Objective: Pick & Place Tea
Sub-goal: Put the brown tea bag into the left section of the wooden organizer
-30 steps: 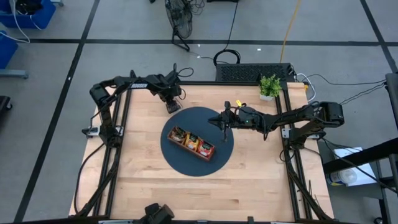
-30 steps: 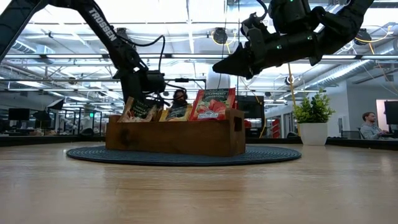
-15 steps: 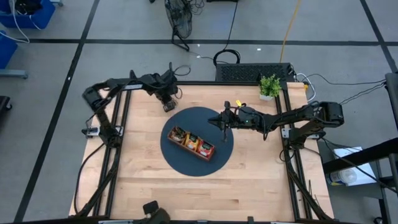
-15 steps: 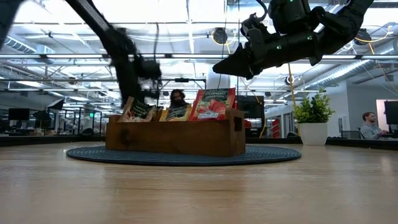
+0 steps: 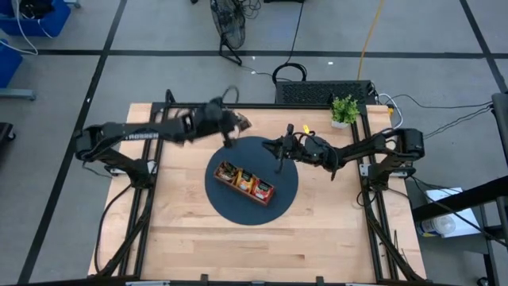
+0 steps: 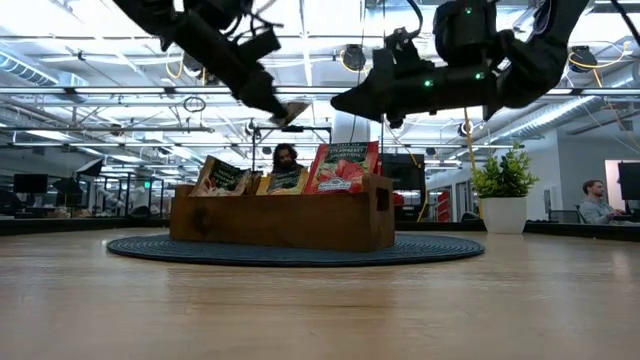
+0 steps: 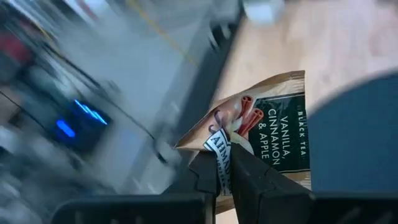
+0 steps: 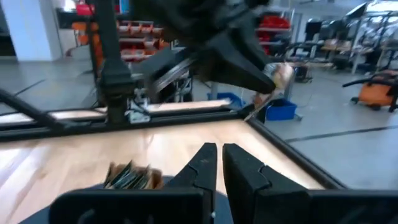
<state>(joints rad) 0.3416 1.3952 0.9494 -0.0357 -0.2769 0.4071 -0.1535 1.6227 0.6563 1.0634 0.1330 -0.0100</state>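
A dark brown and tan tea sachet [image 7: 273,130] hangs in the air in my left gripper [image 5: 232,124], above the far left rim of the round dark mat [image 5: 238,152]. On the mat stands the wooden tray [image 6: 280,220] with sachets upright in it, among them a red one [image 6: 343,167]. My right gripper [image 5: 279,152] is shut and empty. It hovers over the mat's far right part, higher than the tray. My left gripper pinches the sachet between its two fingertips [image 7: 214,165] at the middle of one edge [image 7: 225,144]. The fingers slant down from the table's left side. The sachet sticks out beyond them, nearly level [image 6: 292,111], lifted clear of table and mat.
A small green potted plant [image 5: 344,110] stands at the far right corner. The bare wooden table [image 5: 198,238] spreads out on the near side of the mat. In the low view people show in the room behind the table.
My left gripper has risen from the table just beyond the mat's far left rim, carrying the sachet up and toward the right. It has tipped from pointing down to slanting. My right gripper has tipped up to about level, staying in place.
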